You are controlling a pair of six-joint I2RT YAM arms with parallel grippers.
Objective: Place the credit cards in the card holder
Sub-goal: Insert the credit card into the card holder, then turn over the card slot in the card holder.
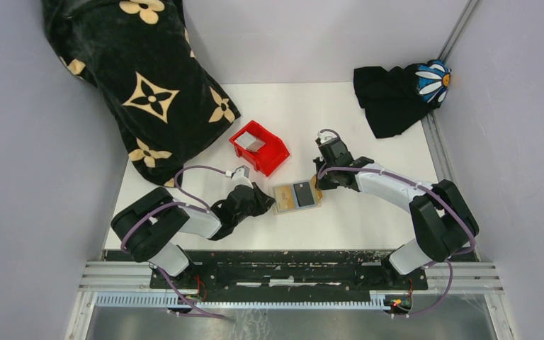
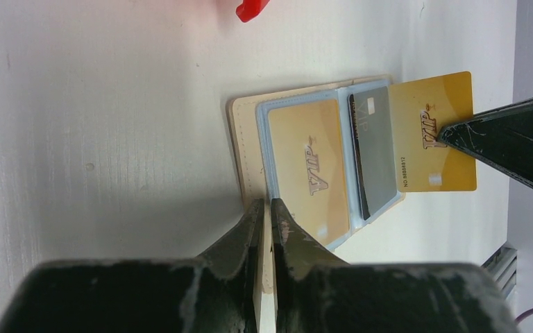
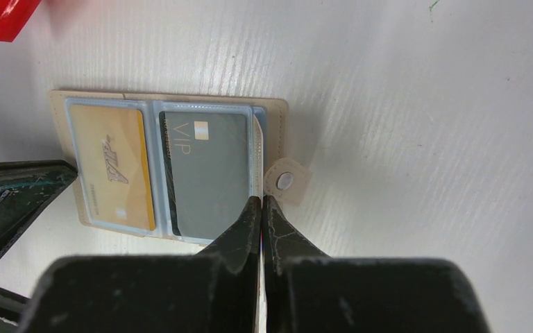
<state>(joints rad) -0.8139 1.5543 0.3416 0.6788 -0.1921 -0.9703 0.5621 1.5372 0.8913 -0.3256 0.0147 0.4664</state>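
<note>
Pinching the left edge of the open tan leather-like card holder (image 2: 241,146), long axis left-right, in left gripper (image 2: 265,205); clamping a flat gold card (image 2: 416,132), lengthwise near-far, in right gripper (image 3: 261,201).

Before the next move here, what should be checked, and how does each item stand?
1. The card holder lies open, slots up: ok.
2. The left gripper pinches the holder's edge: ok.
3. The right gripper is shut on the loose gold card: ok.
4. The grey card and the seated gold card sit in their slots: ok.
5. The loose gold card has entered a slot: not yet.
6. The red bin holds no more cards: cannot tell.
</note>
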